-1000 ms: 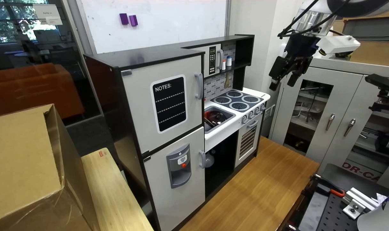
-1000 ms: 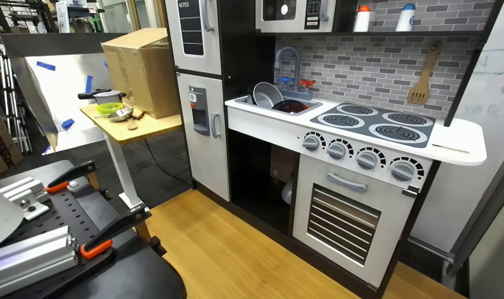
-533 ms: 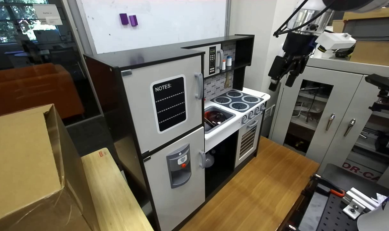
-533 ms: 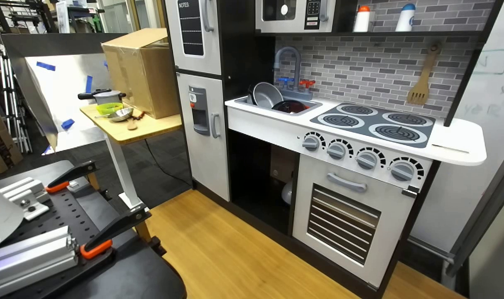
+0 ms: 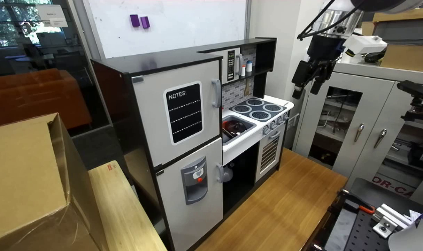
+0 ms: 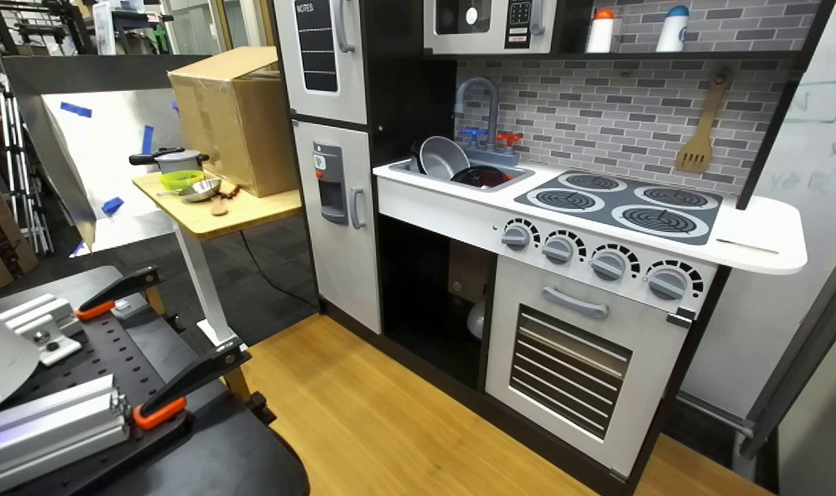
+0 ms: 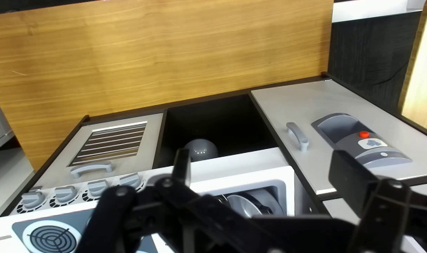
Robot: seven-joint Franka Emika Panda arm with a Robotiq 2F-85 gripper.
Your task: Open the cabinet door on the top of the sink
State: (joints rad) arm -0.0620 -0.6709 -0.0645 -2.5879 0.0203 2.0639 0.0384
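The white microwave-style cabinet door [image 6: 490, 31] is above the sink and looks shut. Its grey handle [image 6: 538, 17] is at its right side; the door [image 5: 223, 66] and handle [image 5: 239, 64] also show in an exterior view. The grey sink [image 6: 513, 180] below holds pans, and it shows in the wrist view [image 7: 279, 188]. My black gripper [image 5: 307, 91] is high in the air to the right of the play kitchen, apart from the door. In the wrist view its fingers [image 7: 259, 167] are spread with nothing between them. I cannot make out the door in the wrist view.
The tall fridge unit [image 5: 152, 115] stands beside the sink. The stove top [image 6: 624, 207] lies on the other side. Two bottles [image 6: 601, 31] stand on the upper shelf. A wooden spatula [image 6: 697, 148] hangs on the back wall. A grey metal cabinet [image 5: 371, 90] is behind my gripper.
My gripper and wrist have shifted slightly left in an exterior view since one second ago, then stayed still over the last half second. The cabinet door has not moved.
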